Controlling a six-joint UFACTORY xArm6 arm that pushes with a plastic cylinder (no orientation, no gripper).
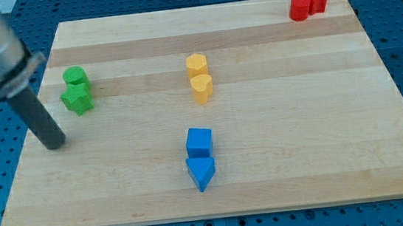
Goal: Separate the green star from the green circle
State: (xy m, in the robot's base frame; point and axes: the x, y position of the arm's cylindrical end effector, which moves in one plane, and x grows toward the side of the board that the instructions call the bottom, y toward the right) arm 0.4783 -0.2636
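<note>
The green circle (75,75) sits near the board's left side, with the green star (78,99) touching it just below. My tip (55,144) rests on the board below and to the left of the green star, a short gap away from it.
A yellow hexagon (196,63) and a yellow heart (201,88) sit together at the board's middle. A blue cube (199,141) and a blue triangle (200,172) sit at the lower middle. Two red blocks (307,3) sit at the top right corner. The wooden board (320,116) lies on a blue perforated table.
</note>
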